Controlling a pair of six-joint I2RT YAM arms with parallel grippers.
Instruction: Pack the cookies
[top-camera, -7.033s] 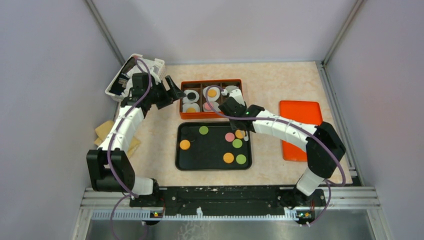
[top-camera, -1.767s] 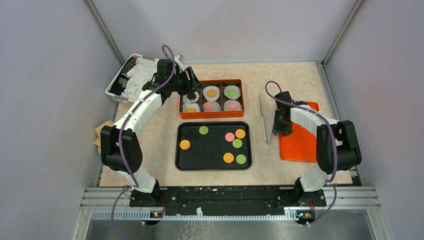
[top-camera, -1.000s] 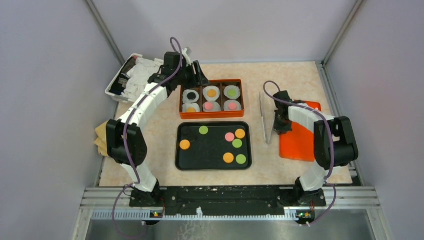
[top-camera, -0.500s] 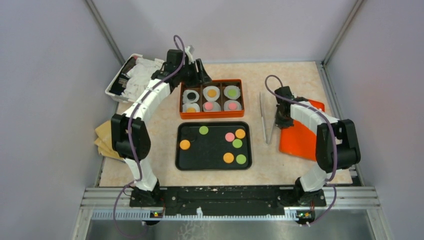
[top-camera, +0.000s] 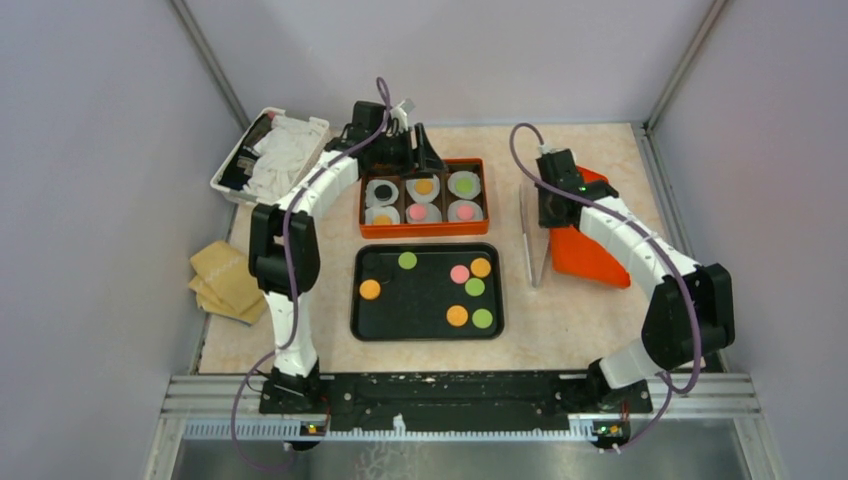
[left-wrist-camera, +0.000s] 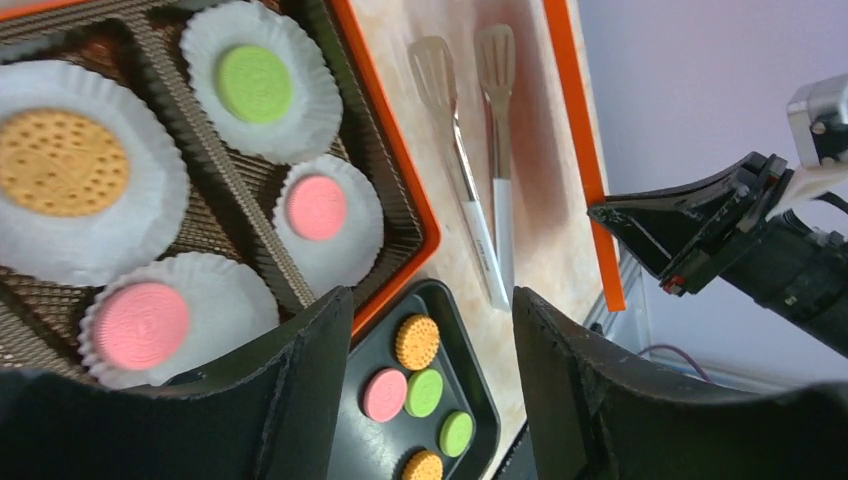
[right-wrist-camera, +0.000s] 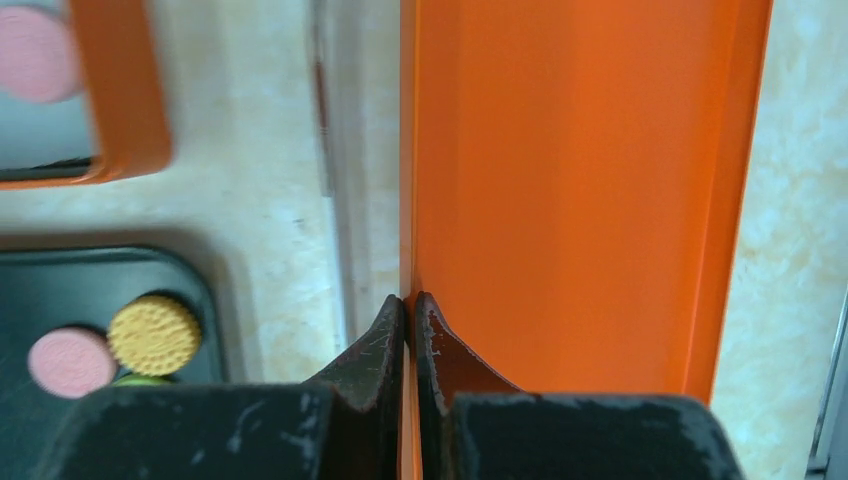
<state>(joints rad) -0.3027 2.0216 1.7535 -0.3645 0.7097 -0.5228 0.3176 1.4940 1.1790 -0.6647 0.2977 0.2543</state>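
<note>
Six cookies lie in white liners in the orange box (top-camera: 424, 232), among them a green one (left-wrist-camera: 254, 83) and a pink one (left-wrist-camera: 316, 207). Several loose cookies, such as an orange one (top-camera: 370, 289) and a green one (top-camera: 482, 318), rest on the black tray (top-camera: 420, 300). My left gripper (top-camera: 418, 160) (left-wrist-camera: 430, 300) hovers open and holding nothing over the box's back edge. My right gripper (top-camera: 556, 222) (right-wrist-camera: 410, 298) is shut on the left rim of the orange lid (top-camera: 590, 255) (right-wrist-camera: 580, 180), which hangs tilted with that side raised off the table.
Metal tongs (top-camera: 528, 235) (left-wrist-camera: 480, 180) lie between the box and the lid. A white basket of paper liners (top-camera: 272, 155) stands at the back left. Tan pads (top-camera: 228, 280) lie by the left wall. Walls close in on three sides.
My right gripper has lifted the lid's left edge and carried it back and left, tilting it. My left gripper has swung right along the back of the box, still open.
</note>
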